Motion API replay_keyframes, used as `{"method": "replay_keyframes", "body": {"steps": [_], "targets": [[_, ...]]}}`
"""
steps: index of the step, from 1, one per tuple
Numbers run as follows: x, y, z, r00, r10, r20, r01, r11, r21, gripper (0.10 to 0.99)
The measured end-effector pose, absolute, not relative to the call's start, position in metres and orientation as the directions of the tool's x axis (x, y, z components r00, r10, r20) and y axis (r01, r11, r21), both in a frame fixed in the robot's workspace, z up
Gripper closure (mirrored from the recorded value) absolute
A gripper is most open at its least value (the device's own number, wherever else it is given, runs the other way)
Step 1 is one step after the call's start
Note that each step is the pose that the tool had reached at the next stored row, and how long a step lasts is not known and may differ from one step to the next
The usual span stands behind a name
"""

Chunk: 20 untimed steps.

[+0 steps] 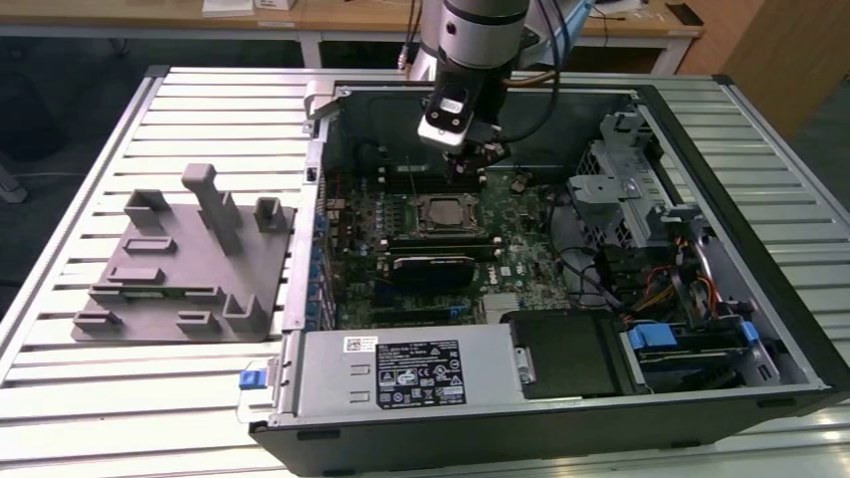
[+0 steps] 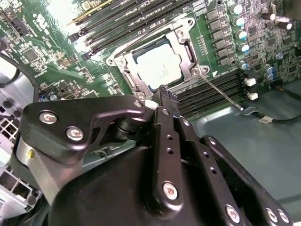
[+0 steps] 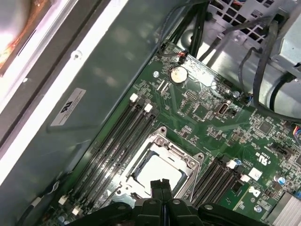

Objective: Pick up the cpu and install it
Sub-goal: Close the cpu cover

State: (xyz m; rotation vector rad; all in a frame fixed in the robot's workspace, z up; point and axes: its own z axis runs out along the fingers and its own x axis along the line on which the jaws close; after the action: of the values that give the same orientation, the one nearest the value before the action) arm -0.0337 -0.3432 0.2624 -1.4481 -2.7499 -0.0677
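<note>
Got the gripper (image 2: 168,95) fingers pressed flat together in both wrist views, nothing pinched between them. Hovering over the motherboard (image 2: 42,52), tips just off one edge of the socket frame (image 2: 123,60). Right past the tips: the cpu (image 2: 157,66), silver top up, lying flat inside that frame. Can't tell whether fully seated or clamped down. Rows of RAM slots (image 2: 122,21) flanking the socket on two sides, plus a coin cell battery (image 3: 178,74) further out on the board in the first wrist view. Pulling back to the exterior view: open PC case (image 1: 531,438) lying on its side on the slatted counter (image 1: 80,398), power supply (image 1: 398,373) along the near edge, and a grey fixture block (image 1: 186,259) sitting apart from the case toward the exterior view's left.
</note>
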Motion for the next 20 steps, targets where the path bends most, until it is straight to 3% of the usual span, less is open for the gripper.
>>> {"method": "replay_keyframes", "body": {"steps": [20], "targets": [[-0.0337,-0.3432,0.2624,-0.653,0.756,0.049,0.757,0.653,0.023,0.980]]}}
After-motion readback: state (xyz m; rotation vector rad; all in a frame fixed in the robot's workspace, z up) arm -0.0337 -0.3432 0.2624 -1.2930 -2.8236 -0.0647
